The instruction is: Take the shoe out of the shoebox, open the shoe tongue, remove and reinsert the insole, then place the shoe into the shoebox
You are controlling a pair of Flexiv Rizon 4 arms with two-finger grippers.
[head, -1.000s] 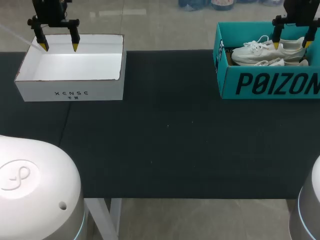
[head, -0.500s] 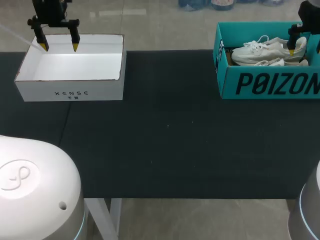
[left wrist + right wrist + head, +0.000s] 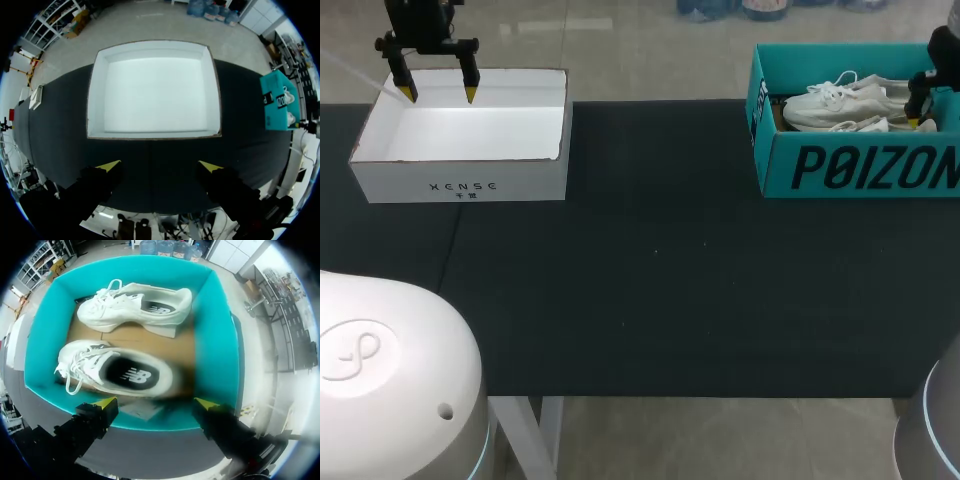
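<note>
Our right claw is spread wide and grasps nothing. In the right wrist view its two yellow tips stand over the near wall of the teal shoebox, and the nearer white shoe lies just ahead of them, sole down, its opening facing up towards us. We cannot tell whether either tip touches the shoe or the box wall. No finger presses on the shoe from either side, so the claw is released. A second white shoe lies sole down against the far wall of the same box, apart from the first, with brown cardboard floor showing between them. In the head view the shoebox sits at the far right of the dark desk, and only one finger of the right claw shows there, down at the box's right end. Our left claw hangs well apart from all this, at the far left, over the back edge of an open white box. It too is spread wide — released, with nothing between its tips — and in the left wrist view the white box lies ahead of the fingers.
</note>
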